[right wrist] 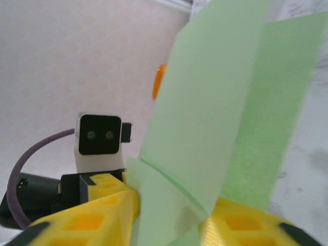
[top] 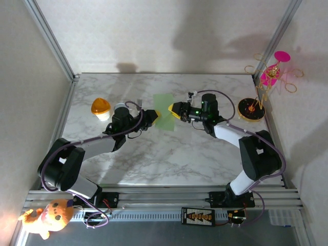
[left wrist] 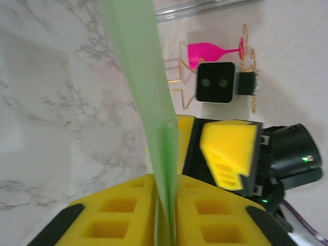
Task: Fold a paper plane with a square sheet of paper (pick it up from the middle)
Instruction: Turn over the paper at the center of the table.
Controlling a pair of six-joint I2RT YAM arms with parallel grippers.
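1. The sheet of paper (top: 164, 106), folded over, is found near the middle of the table (top: 154, 159).
2. The left gripper (top: 154, 116), at the sheet's 8 o'clock, is pressed together on the paper's edge.
3. The right gripper (top: 173, 109), at 3 o'clock, is seen with jaws apart, the paper lying between them.

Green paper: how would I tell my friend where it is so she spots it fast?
Find the white marble table. Near its middle, the left claw and right claw point at each other, and the paper is between them. It is the only thin, pale green thing, not round like the orange-lidded cup.
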